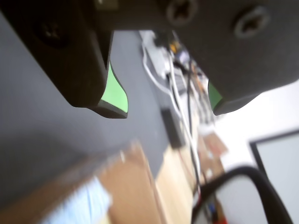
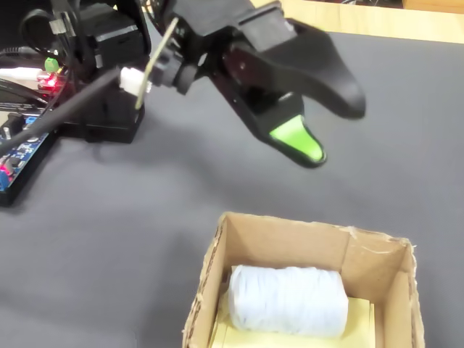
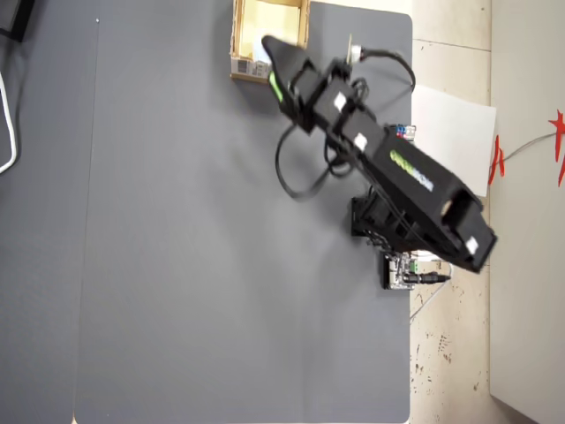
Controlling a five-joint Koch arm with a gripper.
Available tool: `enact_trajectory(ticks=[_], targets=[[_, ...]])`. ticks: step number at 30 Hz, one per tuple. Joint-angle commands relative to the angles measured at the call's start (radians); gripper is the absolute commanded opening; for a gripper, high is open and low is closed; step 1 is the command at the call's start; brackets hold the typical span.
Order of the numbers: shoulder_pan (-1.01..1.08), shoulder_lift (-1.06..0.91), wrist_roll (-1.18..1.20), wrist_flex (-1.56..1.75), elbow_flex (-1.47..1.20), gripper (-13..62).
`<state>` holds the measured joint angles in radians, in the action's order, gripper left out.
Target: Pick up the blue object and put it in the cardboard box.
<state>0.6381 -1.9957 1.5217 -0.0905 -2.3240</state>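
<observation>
Pale blue, the roll (image 2: 288,299) lies on its side inside the box (image 2: 210,270), at the near edge of the fixed view. Above and apart from it, the gripper (image 2: 330,130) hangs with green-padded fingers (image 2: 297,139) spread, released, over the grey bench (image 2: 130,217).

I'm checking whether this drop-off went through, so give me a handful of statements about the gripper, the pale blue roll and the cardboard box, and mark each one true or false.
1. The pale light-blue soft roll lies inside the small brown cardboard box. True.
2. The black gripper with green pads is clamped on the roll. False: it is open and empty, above the box and clear of the roll.
3. The box stands on the dark grey mat. True.
4. The roll stands upright on its end. False: in the fixed view it lies on its side across the box floor.
5. In the overhead view the box sits at the mat's bottom edge. False: it sits at the top edge.
</observation>
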Motion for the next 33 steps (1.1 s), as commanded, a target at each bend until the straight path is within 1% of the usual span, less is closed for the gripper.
enact_trajectory(ticks=[1, 11, 12, 15, 26, 33], targets=[[-0.043, -0.069, 0.055, 0.031, 0.011, 34.0], [-0.233, -0.253, 0.077, 0.078, -0.222, 34.0], [-0.27, -0.299, 0.083, 0.091, -0.291, 34.0], [-0.324, -0.364, 0.084, 0.091, -0.377, 34.0], [-0.411, -0.374, 0.089, 0.15, -0.571, 34.0], [-0.417, -0.374, 0.107, 0.238, -0.779, 34.0]])
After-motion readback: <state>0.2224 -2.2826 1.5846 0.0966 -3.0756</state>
